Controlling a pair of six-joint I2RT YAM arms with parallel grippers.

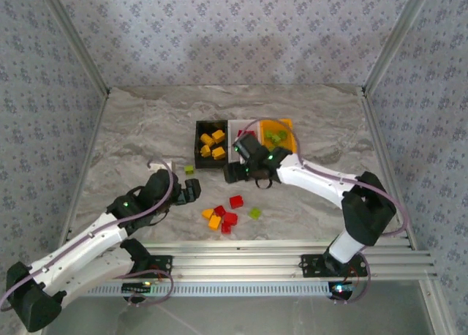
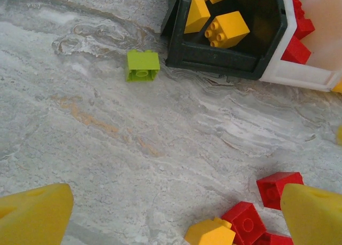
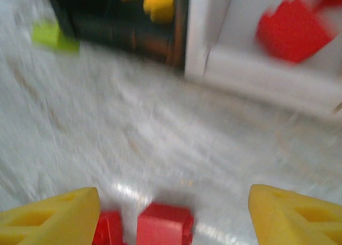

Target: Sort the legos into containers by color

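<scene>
Legos (image 1: 235, 201) scattered near containers (image 1: 197, 139), some inside

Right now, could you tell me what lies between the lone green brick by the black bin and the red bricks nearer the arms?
Bare tabletop separates green brick from red bricks, per the left wrist view.

The table (image 1: 139, 130) is grey marble with tan veins. There are a black bin (image 2: 214, 60), white bin (image 2: 299, 76) and orange bin (image 1: 291, 135); yellow-orange legos (image 2: 227, 30), red legos (image 2: 278, 187) and light green legos (image 2: 142, 66). Left gripper (image 2: 171, 218) and right gripper (image 3: 173, 215) have yellow fingers (image 2: 35, 215).
</scene>
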